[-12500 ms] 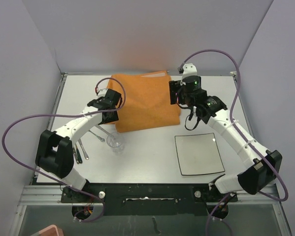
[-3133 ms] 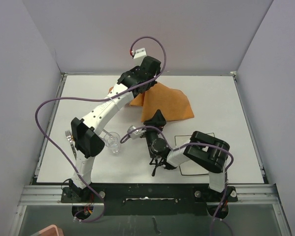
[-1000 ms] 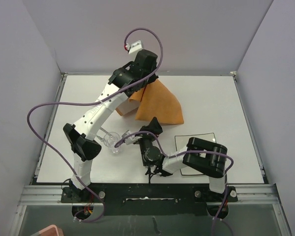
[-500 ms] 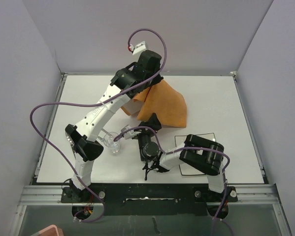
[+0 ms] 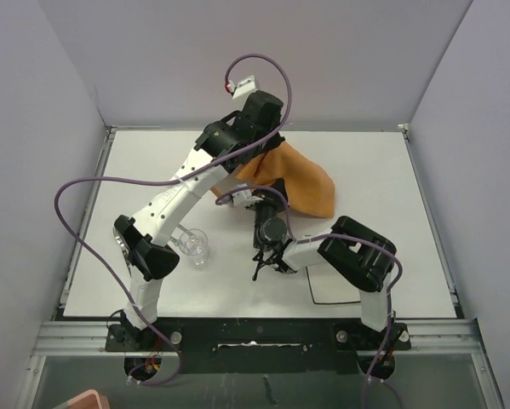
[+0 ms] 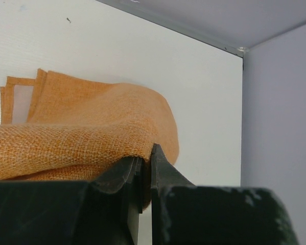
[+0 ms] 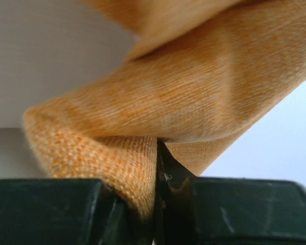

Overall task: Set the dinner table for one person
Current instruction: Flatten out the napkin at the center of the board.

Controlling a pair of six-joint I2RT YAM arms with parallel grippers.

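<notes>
The white surface fills the frame's middle. Above centre the orange cloth hangs bunched, left hand clamped on its upper edge, right hand clamped on a lower fold. Uneven pulling may slip either thin pinch, leaving it crumpled near the glass.

Both arms share one build. The left arm and the right arm have glossy white link shells joined by chunky black joint housings. A thin purple cable runs along each, and the left one meets a small white connector block with a red spot. A black base rail at the near edge carries them, with what look like silver bolts. The left gripper and right gripper have matte black fingers, scuffed pale in places.
</notes>
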